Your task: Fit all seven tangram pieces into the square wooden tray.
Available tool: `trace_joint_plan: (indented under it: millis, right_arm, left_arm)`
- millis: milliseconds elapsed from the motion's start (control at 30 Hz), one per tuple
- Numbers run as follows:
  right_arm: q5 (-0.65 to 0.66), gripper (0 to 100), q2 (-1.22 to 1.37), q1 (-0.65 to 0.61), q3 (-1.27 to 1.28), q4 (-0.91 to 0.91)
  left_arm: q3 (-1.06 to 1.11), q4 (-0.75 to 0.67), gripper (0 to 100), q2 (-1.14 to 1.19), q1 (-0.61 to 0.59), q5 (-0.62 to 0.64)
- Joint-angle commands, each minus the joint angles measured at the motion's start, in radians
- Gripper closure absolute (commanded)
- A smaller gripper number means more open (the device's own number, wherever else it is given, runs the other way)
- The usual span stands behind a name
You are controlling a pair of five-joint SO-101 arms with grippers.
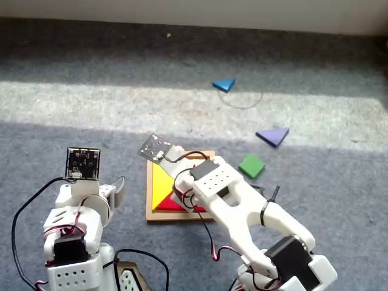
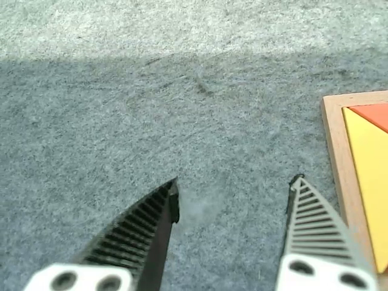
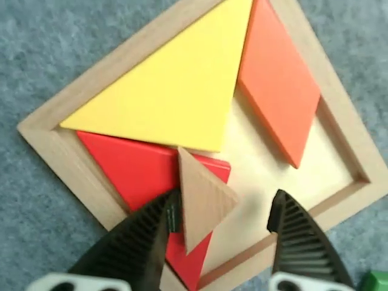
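Observation:
The square wooden tray (image 1: pixel 148 195) (image 3: pixel 121 57) lies on the grey carpet under my right arm. In it are a big yellow triangle (image 3: pixel 176 97) (image 1: pixel 160 185), an orange parallelogram (image 3: pixel 276 85) and a red triangle (image 3: pixel 136 173) (image 1: pixel 170 205). A small tan triangle (image 3: pixel 203 200) rests tilted, partly on the red one, partly over bare tray floor. My right gripper (image 3: pixel 225 203) is open above it, one finger close beside it. My left gripper (image 2: pixel 236 180) is open over bare carpet, left of the tray's rim (image 2: pixel 333 139).
On the carpet beyond the tray lie a green square (image 1: pixel 251 165), a purple triangle (image 1: pixel 273 136) and, farther back, a blue triangle (image 1: pixel 224 85) beside a loop of thin wire (image 1: pixel 245 104). Cables trail around both arm bases.

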Motion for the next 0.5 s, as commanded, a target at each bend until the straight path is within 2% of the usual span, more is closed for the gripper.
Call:
trace_joint_plan:
  millis: [0, 133, 300, 467]
  right_arm:
    - [0.003, 77.9, 0.001, 0.021, -0.041, -0.008]
    - [-0.003, 77.9, -0.008, 0.025, -0.042, -0.004]
    - [-0.057, 77.7, -0.173, 0.022, -0.039, 0.091]
    - [-0.06, 77.7, -0.275, 0.013, -0.028, 0.07]
  left_arm:
    - [-0.012, -0.003, 71, -0.012, -0.012, 0.002]
    - [-0.012, -0.003, 71, -0.012, -0.012, 0.002]
    - [-0.012, -0.003, 71, -0.012, -0.012, 0.002]
    - [-0.012, -0.003, 71, -0.012, -0.01, 0.002]
